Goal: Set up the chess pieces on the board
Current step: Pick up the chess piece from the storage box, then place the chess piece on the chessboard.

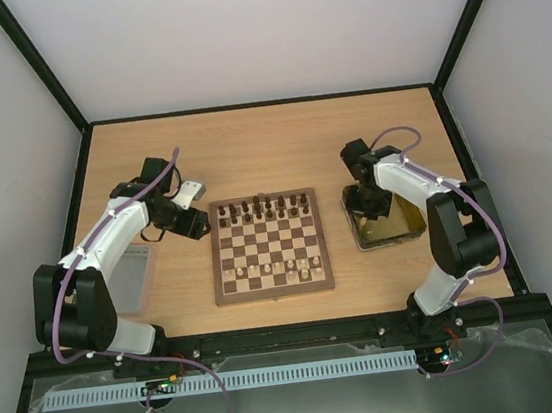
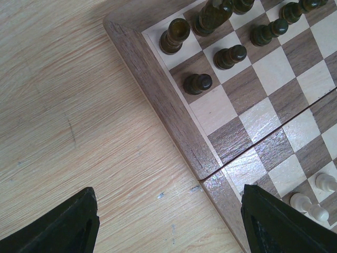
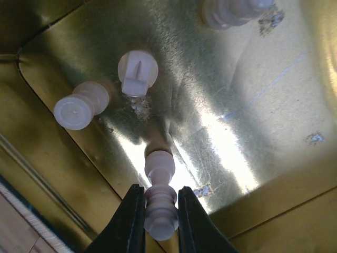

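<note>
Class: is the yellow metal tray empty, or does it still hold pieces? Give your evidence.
Not empty. The tray holds several cream pieces, and the right gripper is shut on one of them.

My left gripper [image 2: 169, 187], spread wide, hangs over bare table [image 2: 68, 105], free from 7 round to 11 o'clock. The board [image 2: 174, 126] has a raised border running from 12 down to 4. Dark pieces [image 2: 197, 83] crowd 1 o'clock and pale pieces [image 2: 308, 205] stand at 3.

My right gripper [image 3: 159, 190], pinching a cream piece [image 3: 159, 163], sits low in the tray [image 3: 274, 200]. Walls close in at 4 and 8. Loose cream pieces [image 3: 137, 71] block 10, 12 and 1, and bare floor opens toward 2.
</note>
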Controlling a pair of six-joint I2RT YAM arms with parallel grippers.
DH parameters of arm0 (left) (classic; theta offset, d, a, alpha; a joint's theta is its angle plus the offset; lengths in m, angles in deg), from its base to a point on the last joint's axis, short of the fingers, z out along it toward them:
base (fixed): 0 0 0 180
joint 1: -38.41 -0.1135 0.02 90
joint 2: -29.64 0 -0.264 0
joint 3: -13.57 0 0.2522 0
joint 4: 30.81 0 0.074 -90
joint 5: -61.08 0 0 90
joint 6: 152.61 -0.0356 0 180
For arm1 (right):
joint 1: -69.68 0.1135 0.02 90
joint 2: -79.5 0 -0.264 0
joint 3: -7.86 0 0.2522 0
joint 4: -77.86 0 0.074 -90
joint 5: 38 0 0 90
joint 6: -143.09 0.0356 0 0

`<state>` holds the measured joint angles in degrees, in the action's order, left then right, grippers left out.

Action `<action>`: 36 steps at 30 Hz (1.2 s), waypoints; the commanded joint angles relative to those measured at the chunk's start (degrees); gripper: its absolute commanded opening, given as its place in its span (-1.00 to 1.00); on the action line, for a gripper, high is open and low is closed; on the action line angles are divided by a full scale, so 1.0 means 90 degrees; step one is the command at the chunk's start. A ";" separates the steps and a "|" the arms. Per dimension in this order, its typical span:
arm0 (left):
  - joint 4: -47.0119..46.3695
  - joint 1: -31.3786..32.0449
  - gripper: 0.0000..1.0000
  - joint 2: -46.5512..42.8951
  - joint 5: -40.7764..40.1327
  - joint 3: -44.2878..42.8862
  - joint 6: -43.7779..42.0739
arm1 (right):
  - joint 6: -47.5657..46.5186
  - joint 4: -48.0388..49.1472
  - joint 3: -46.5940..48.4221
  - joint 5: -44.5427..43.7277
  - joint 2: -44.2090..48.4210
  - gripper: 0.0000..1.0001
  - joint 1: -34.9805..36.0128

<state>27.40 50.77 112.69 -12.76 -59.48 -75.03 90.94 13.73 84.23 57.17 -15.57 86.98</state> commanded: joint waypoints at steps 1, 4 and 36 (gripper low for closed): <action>0.0078 0.0031 0.50 -0.0001 -0.0010 0.0029 0.0023 | -0.0064 -0.0511 0.0345 -0.0447 0.0494 -0.87 -0.0028; 0.0081 0.0025 0.50 0.0039 0.0003 0.0027 0.0009 | -0.0081 -0.0680 0.0481 -0.0465 0.0664 -0.87 -0.0023; 0.0081 0.0031 0.49 0.0003 -0.0129 0.0024 0.0043 | 0.0267 -0.2593 0.3999 -0.0162 -0.0776 -0.95 0.4310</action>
<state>27.40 50.77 113.11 -13.37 -59.48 -75.03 93.21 -5.76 117.84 54.08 -21.25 123.44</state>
